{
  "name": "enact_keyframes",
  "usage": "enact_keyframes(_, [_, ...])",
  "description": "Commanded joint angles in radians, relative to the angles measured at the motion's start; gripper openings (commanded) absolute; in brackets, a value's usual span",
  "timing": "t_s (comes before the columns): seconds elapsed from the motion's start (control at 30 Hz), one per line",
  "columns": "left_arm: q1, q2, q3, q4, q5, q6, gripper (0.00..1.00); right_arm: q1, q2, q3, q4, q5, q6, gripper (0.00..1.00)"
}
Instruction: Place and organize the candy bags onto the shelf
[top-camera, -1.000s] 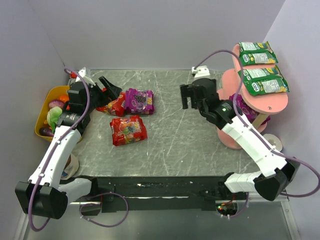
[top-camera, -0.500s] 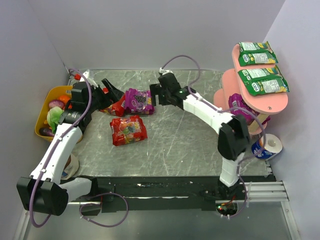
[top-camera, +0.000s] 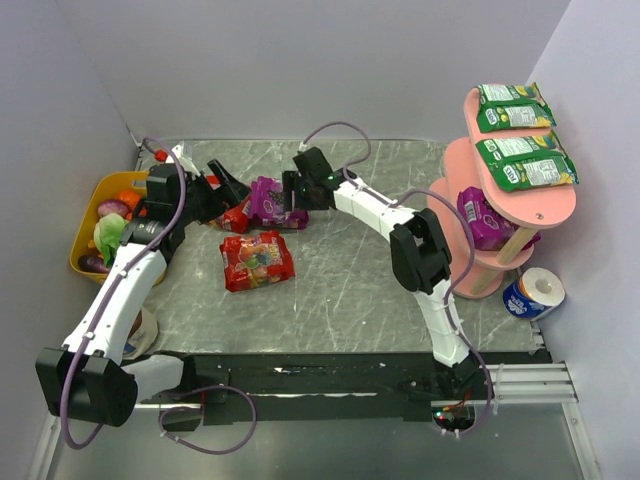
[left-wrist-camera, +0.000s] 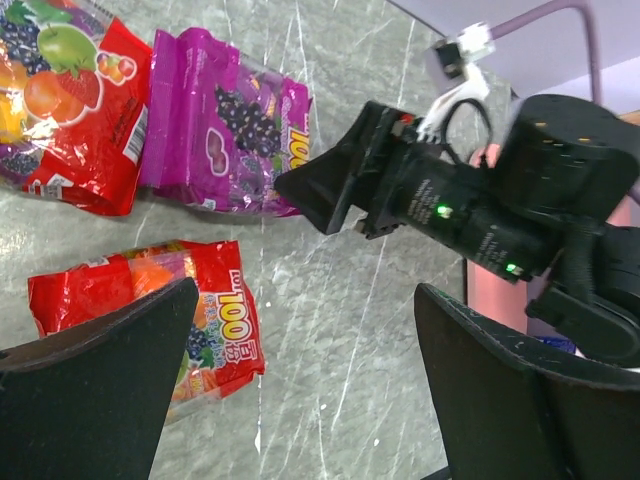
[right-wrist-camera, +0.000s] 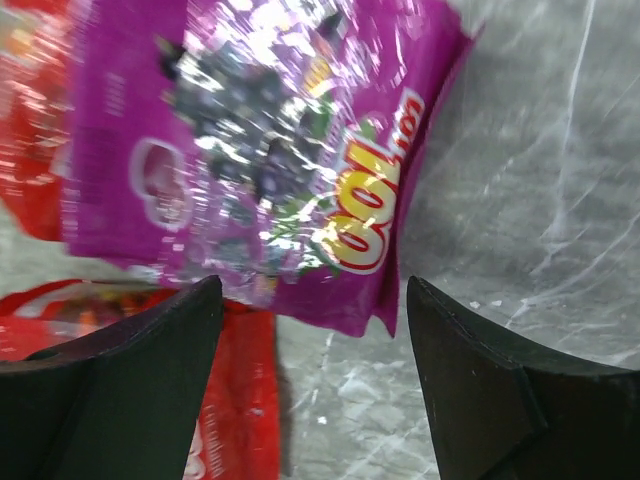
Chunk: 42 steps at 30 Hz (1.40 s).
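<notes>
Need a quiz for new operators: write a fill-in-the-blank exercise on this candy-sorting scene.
1. The shelf holds ___ green bags.
2. The right fingers are open over the ___ bag on the table.
3. ___ red bags lie on the table.
4. The yellow bowl sits at the table's ___ side.

Missing words: two; purple; two; left.

The shelf (top-camera: 545, 212) stands at the frame's right. On its top tier lie bag one (top-camera: 513, 105) and, lower in frame, bag two (top-camera: 525, 160); bag three (top-camera: 483, 218) lies on the tier below. On the table (top-camera: 350, 280), left of centre, bag four (top-camera: 278, 200) touches bag five (top-camera: 232, 212) on its left; bag six (top-camera: 257, 260) lies just below. A bowl (top-camera: 79, 248) sits far left.
</notes>
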Motion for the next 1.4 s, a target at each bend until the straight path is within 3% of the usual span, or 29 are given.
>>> enact_keyframes(0.0, [-0.004, 0.008, 0.038, -0.002, 0.019, 0.015, 0.96, -0.001, 0.029, 0.061, -0.051, 0.026, 0.008, 0.8])
enact_keyframes(0.13, [-0.004, 0.014, 0.042, -0.011, 0.014, 0.024, 0.96, -0.015, 0.037, 0.031, -0.054, 0.005, 0.011, 0.76])
enact_keyframes(0.23, [-0.004, 0.019, 0.045, -0.016, 0.012, 0.032, 0.96, -0.024, 0.032, -0.006, -0.042, -0.009, 0.016, 0.65])
enact_keyframes(0.27, [-0.004, 0.022, 0.047, -0.017, 0.012, 0.034, 0.96, -0.023, 0.026, -0.012, -0.036, -0.009, 0.016, 0.54])
enact_keyframes(0.43, [-0.004, 0.032, 0.053, -0.023, 0.011, 0.044, 0.96, -0.026, -0.014, -0.072, -0.017, 0.001, 0.024, 0.2])
enact_keyframes(0.47, [-0.004, 0.034, 0.053, -0.023, 0.011, 0.046, 0.96, -0.024, -0.026, -0.083, -0.016, 0.006, 0.022, 0.06])
enact_keyframes(0.5, [-0.004, 0.035, 0.056, -0.023, 0.009, 0.048, 0.96, -0.026, -0.033, -0.087, -0.026, 0.015, 0.022, 0.0])
enact_keyframes(0.73, [-0.004, 0.045, 0.042, -0.011, 0.032, 0.049, 0.96, -0.034, -0.199, -0.21, -0.077, 0.149, -0.018, 0.0])
enact_keyframes(1.07, [-0.004, 0.074, -0.005, 0.03, 0.091, 0.031, 0.96, -0.057, -0.536, -0.628, -0.088, 0.333, -0.22, 0.0])
enact_keyframes(1.23, [-0.004, 0.075, -0.014, 0.038, 0.1, 0.034, 0.96, -0.081, -0.655, -0.728, -0.124, 0.484, -0.294, 0.0])
enact_keyframes(1.27, [-0.004, 0.078, -0.014, 0.039, 0.1, 0.034, 0.96, -0.089, -0.665, -0.741, -0.129, 0.494, -0.294, 0.02])
enact_keyframes(1.3, [-0.004, 0.077, -0.014, 0.042, 0.101, 0.034, 0.96, -0.093, -0.673, -0.742, -0.134, 0.504, -0.295, 0.16])
enact_keyframes(1.33, [-0.004, 0.08, -0.016, 0.044, 0.107, 0.034, 0.96, -0.096, -0.678, -0.741, -0.138, 0.532, -0.297, 0.37])
enact_keyframes(1.37, [-0.004, 0.081, -0.014, 0.046, 0.109, 0.034, 0.96, -0.097, -0.676, -0.726, -0.149, 0.543, -0.295, 0.49])
